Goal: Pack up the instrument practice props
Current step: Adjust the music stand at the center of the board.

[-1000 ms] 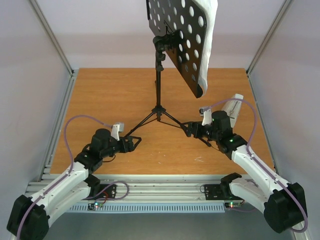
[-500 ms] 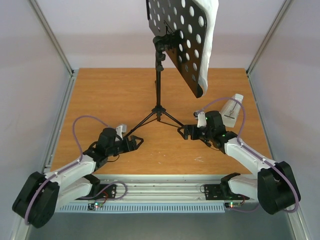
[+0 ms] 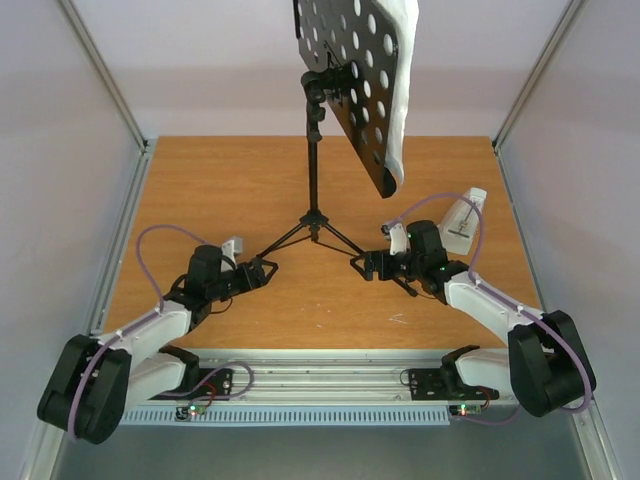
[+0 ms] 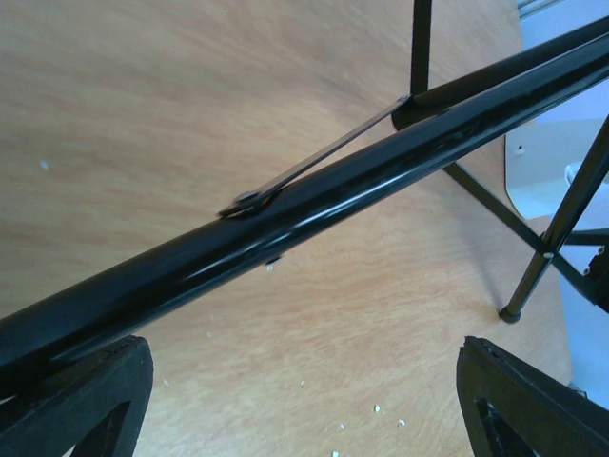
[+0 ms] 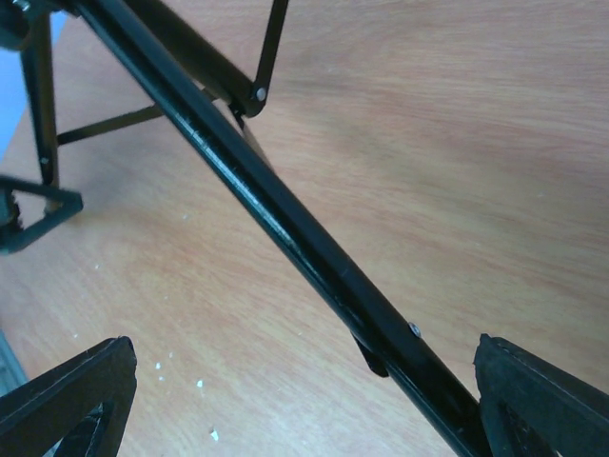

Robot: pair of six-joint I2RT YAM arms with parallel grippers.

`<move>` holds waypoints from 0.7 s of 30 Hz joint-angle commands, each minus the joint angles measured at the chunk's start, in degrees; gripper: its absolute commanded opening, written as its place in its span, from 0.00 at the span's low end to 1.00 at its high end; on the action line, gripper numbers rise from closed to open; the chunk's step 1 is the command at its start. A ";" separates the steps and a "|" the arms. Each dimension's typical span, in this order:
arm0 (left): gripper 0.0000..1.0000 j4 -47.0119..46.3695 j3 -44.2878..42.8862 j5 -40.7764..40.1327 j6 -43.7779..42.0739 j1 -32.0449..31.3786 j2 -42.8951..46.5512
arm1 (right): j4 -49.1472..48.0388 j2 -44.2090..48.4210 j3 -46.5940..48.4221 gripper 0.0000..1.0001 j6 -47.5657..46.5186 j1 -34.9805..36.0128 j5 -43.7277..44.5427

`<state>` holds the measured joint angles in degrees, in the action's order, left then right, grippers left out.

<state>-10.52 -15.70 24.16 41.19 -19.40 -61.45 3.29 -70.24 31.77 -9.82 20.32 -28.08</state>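
The black tripod music stand [image 3: 313, 190] stands mid-table, its round-holed desk [image 3: 358, 85] tilted at the top. White sheet-music pages [image 3: 402, 70] rest on the desk's far face. The pale metronome [image 3: 462, 222] lies at the right. My left gripper [image 3: 262, 270] is open at the stand's left leg; in the left wrist view the leg [image 4: 285, 228] crosses between my jaws, close to the left finger [image 4: 76, 400]. My right gripper [image 3: 362, 265] is open at the right leg; in the right wrist view that leg [image 5: 304, 248] runs toward the right finger [image 5: 542, 400].
The wooden table [image 3: 230, 180] has metal frame rails along its left [image 3: 120, 240] and right sides. Small white crumbs [image 4: 381, 409] lie on the wood near my left gripper. A third tripod leg [image 4: 533, 276] stands beyond.
Both arms have moved down, so each open gripper now straddles a tripod leg. The stand's desk and post have shifted slightly left.
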 commanded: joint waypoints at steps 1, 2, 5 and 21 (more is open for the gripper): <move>0.88 -2.18 -3.87 0.18 -4.89 2.83 -2.01 | 3.10 0.65 -0.65 0.97 -0.31 2.79 -4.18; 0.88 -1.84 -4.42 0.14 -5.42 3.21 -2.61 | 3.43 0.95 -1.06 0.97 -0.20 3.47 -4.06; 0.88 -1.75 -5.80 0.41 -6.82 4.44 -4.60 | 4.09 1.91 -2.35 0.97 0.36 5.75 -3.46; 0.88 -3.50 -10.33 2.02 -9.55 10.78 -11.48 | -3.08 -5.86 0.42 0.96 5.21 27.88 8.95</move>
<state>-10.50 -25.08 26.20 33.85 -10.61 -72.69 1.78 -71.66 30.09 -6.63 43.83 -21.82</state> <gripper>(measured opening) 0.882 0.960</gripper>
